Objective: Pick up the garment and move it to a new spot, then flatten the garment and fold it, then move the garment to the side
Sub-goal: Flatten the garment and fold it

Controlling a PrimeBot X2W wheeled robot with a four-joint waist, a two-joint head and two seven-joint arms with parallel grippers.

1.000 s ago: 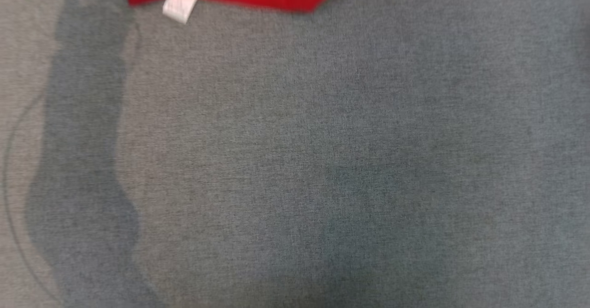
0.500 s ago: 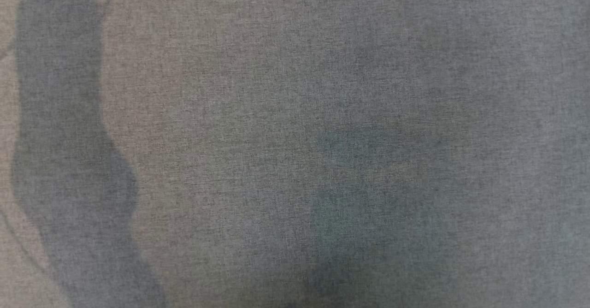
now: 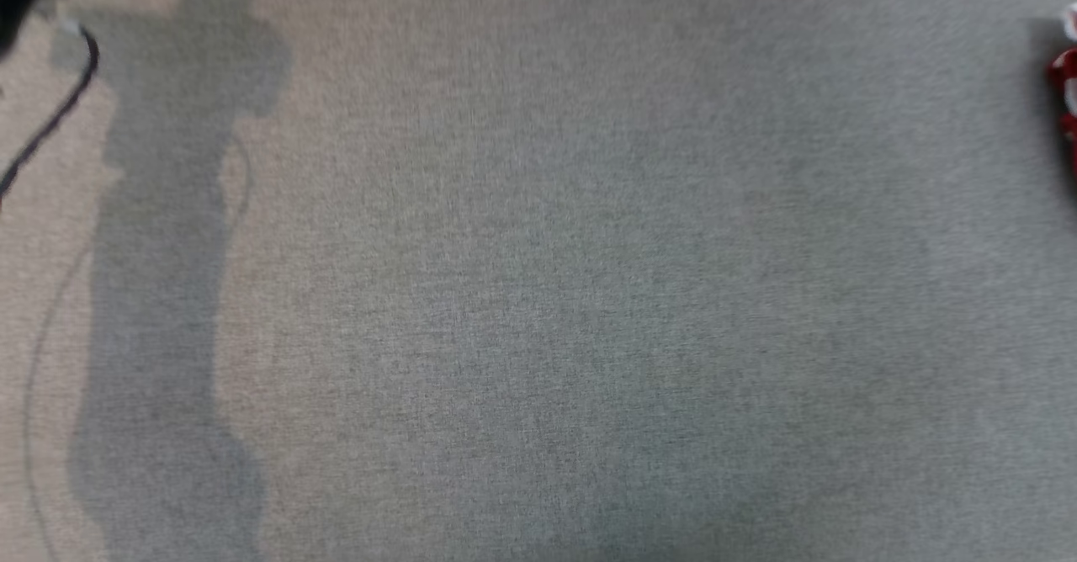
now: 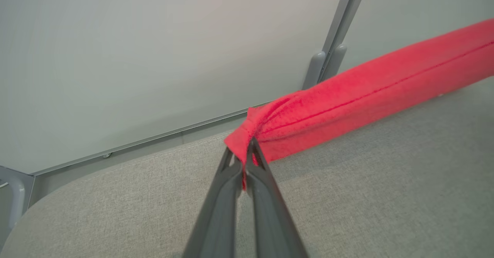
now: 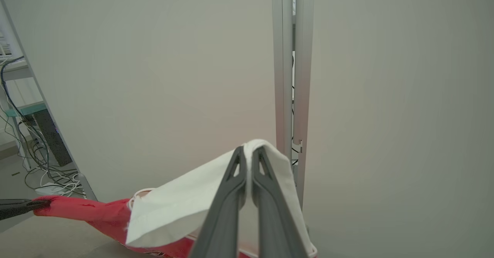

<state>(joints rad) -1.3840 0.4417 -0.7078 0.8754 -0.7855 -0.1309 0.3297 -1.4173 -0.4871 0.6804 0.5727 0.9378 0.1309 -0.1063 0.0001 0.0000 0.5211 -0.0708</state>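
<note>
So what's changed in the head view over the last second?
The camera swung: the whole view shifted. The red cloth garment left its top edge; a red-and-white sliver now shows far right, a black cable upper left. Grey fabric surface unchanged; left claw and right claw shut on the garment.

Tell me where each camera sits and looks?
Head view: on the head, looking down at the grey surface.
Left wrist view: left wrist, along the left fingers, shut on the red garment.
Right wrist view: right wrist, along the right fingers, shut on its white part.
Both wrist views share the garment.
</note>
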